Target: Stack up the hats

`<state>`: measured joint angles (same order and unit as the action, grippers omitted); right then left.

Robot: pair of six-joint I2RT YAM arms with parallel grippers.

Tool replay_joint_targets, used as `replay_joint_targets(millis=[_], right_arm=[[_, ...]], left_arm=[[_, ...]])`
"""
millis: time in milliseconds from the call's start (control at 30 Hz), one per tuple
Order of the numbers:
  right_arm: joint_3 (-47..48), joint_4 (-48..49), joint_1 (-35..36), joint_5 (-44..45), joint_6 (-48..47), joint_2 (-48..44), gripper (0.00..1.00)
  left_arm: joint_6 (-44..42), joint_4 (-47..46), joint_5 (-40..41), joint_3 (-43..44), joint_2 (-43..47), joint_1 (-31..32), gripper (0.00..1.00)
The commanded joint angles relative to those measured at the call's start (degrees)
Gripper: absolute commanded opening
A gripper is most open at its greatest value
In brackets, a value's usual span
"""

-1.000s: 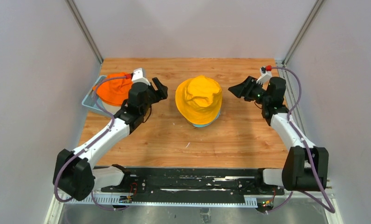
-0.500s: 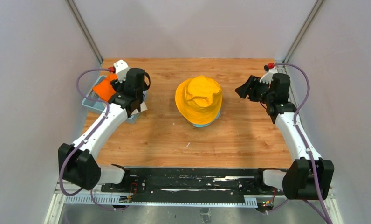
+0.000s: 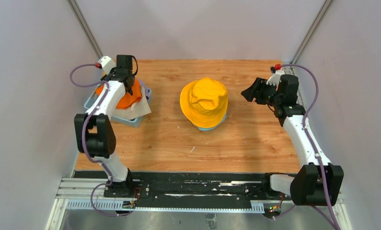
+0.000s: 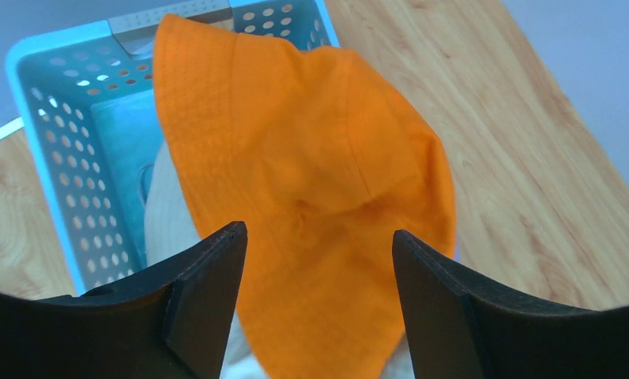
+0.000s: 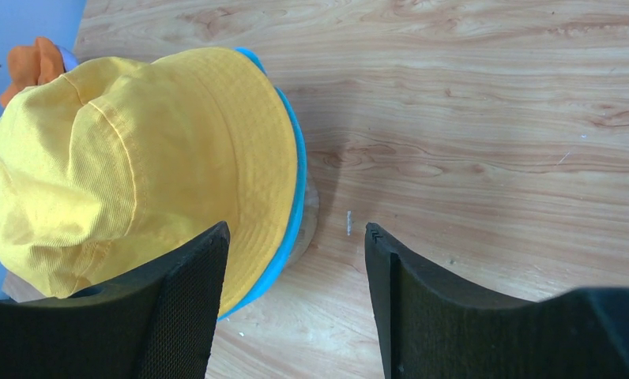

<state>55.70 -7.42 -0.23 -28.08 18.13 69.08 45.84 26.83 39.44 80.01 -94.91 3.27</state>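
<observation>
A yellow hat (image 3: pixel 205 99) sits at the table's middle on top of a teal hat, of which only the rim (image 3: pixel 209 128) shows. Both also show in the right wrist view, yellow hat (image 5: pixel 137 150) and teal rim (image 5: pixel 295 189). An orange hat (image 3: pixel 127 98) lies on a beige hat (image 3: pixel 135 111) in the light blue basket (image 3: pixel 94 103). My left gripper (image 3: pixel 128 85) is open, hovering just above the orange hat (image 4: pixel 295 142), not touching. My right gripper (image 3: pixel 249 92) is open and empty, right of the yellow hat. The lavender hat shows in part at the basket's right side; the grey hat is hidden.
The perforated basket wall (image 4: pixel 66 118) stands at the table's left edge by the left wall. The beige hat (image 4: pixel 165 221) spills over the basket's near side. Bare wood (image 5: pixel 493 142) lies right of the stack. Frame posts stand at both back corners.
My left arm has swung from beside the yellow hat back and left, and its gripper now points down over the orange hat. My right gripper has drawn back slightly to the right.
</observation>
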Motion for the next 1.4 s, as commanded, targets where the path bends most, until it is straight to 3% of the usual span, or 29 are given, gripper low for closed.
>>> replay_joint_targets(millis=[0,367,500,633,767,800,1233,1367], right_arm=[[1.4,0.2,-0.3,-1.6,-0.5,-1.4,0.63],[0.6,1.0,-0.3,-2.8,-0.2,-1.3,0.63],[0.2,1.4,-0.3,-3.1,0.0,-1.2,0.63],[-0.1,1.7,-0.3,-3.4,0.3,-1.2,0.63],[-0.3,2.0,-0.3,-3.5,0.5,-1.1,0.63],[-0.3,1.9,-0.3,-3.6,0.5,-1.1,0.63],[-0.7,3.3,0.0,-4.5,1.5,-0.3,0.63],[-0.3,3.5,0.3,-4.7,1.5,0.1,0.63]], left_arm=[[3.0,2.7,-1.7,4.9,-6.4,-2.4,0.72],[1.0,-2.3,0.1,7.9,-13.0,-4.0,0.72],[-0.7,-4.0,1.0,8.2,-13.1,-4.5,0.63],[-1.5,-4.6,1.6,8.1,-13.1,-4.6,0.44],[-1.1,-7.6,0.7,5.3,-10.0,-4.7,0.05],[-1.1,-8.5,0.1,3.9,-8.7,-4.7,0.01],[-2.7,-23.8,-20.9,-8.3,17.8,-0.8,0.0],[-1.2,-29.1,-29.9,-9.2,20.7,-0.1,0.0]])
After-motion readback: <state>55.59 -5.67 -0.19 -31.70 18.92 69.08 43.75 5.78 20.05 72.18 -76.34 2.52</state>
